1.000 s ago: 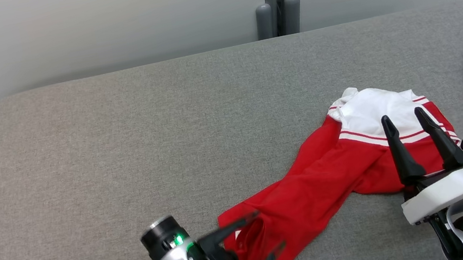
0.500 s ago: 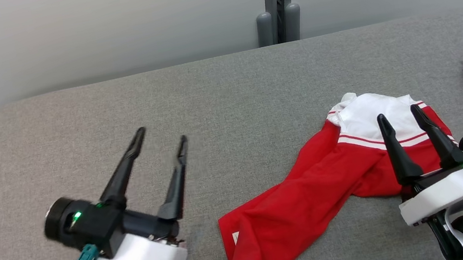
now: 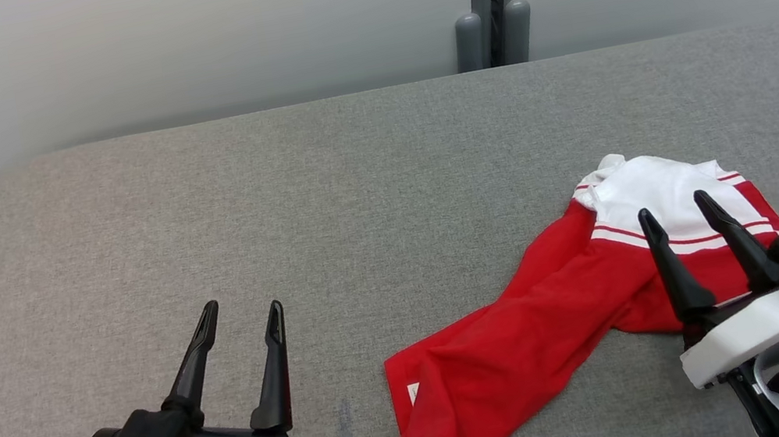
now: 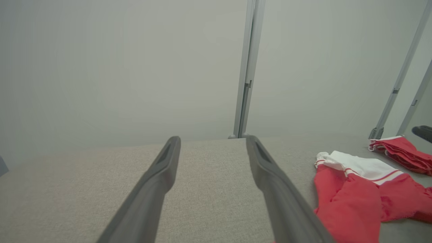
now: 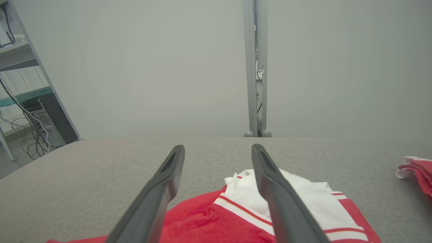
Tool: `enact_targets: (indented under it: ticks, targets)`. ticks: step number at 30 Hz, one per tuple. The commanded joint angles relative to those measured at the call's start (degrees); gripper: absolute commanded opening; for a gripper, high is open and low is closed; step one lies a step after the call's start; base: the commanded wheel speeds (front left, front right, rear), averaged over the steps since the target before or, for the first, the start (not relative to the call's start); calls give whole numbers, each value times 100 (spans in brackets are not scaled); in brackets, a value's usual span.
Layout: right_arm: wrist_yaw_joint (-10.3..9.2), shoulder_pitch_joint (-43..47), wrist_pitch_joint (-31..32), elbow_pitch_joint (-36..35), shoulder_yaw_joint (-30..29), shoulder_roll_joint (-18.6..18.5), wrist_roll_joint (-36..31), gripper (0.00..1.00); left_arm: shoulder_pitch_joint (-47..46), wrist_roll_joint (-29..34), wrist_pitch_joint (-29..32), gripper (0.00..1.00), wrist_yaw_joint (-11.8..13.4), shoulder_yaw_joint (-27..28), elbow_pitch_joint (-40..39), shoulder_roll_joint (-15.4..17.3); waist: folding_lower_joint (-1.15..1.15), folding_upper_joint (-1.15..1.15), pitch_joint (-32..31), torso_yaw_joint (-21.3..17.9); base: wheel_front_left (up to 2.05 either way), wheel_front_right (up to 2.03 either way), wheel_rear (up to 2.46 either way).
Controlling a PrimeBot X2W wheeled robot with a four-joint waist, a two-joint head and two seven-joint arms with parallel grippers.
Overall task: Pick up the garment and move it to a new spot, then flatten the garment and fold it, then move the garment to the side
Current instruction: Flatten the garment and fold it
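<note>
my left gripper (image 3: 243, 306), right gripper (image 3: 671, 204): both spread wide, empty | risk: garment (image 3: 520, 339) lies bunched, I may pinch 2 layers together

Fingers (image 4: 158, 182) spread, empty; garment (image 4: 347, 199) lying right.

I see the red garment (image 3: 528, 338), with its white panel and red-and-white stripes, lying rumpled and unfolded on the grey worktop (image 3: 274, 190). It stretches diagonally from the near edge toward the right side, white end farthest from me, a small white tag at the near hem.
</note>
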Motion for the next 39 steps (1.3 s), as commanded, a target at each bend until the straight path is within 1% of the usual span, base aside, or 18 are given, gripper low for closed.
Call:
enact_targets:
  ticks: [1,3,6,10,16,20,21,28,29,30,31,34,39]
  targets:
    - [0,-172,1,304,-5,-104,-112,100,-86,33,-20,100,-52,2,57,2,0,0,-3,80,0,0,0]
    - [0,-324,0,654,22,-145,-184,100,-122,-7,-20,100,-84,-99,96,-2,0,0,2,134,0,0,0]
    - [-1,-633,2,1391,126,-233,-160,100,-155,-61,-20,100,-92,-227,122,7,0,0,27,235,0,0,0]
    - [-1,-1162,101,2475,-112,-342,-273,100,-171,-134,-20,100,-66,-399,144,5,0,0,91,404,0,0,0]
    - [-1,-1784,95,3668,-466,-536,-510,100,-205,-219,-20,100,-22,-542,165,1,0,0,218,612,0,0,0]
    - [-1,-2072,159,4279,-488,-620,-644,100,-249,-230,-20,100,-10,-596,169,3,0,0,303,697,0,0,0]
    - [-1,-2072,159,4279,-488,-620,-644,100,-249,-230,-20,100,-10,-596,169,3,0,0,303,697,0,0,0]
    - [-1,-2438,376,4937,-246,-648,-495,100,-354,-238,-20,100,-6,-662,136,2,0,0,522,774,0,0,0]
    - [-1,-2477,403,4995,-210,-650,-431,89,-380,-240,-21,100,-3,-672,136,1,0,0,557,782,0,0,0]
    - [-1,-2513,386,5032,-160,-678,-420,24,-410,-244,-21,100,-1,-684,136,2,0,0,593,793,0,0,0]
    - [-1,-2547,362,5060,-120,-707,-393,0,-432,-246,-21,100,1,-693,140,2,0,0,622,803,0,0,0]
    - [-1,-2668,224,5042,-39,-774,-290,0,-481,-263,-21,100,11,-723,143,1,0,0,690,828,0,0,0]
    - [-1,-2858,49,4844,115,-776,-114,0,-529,-273,-21,100,27,-739,166,1,0,0,722,839,0,0,0]
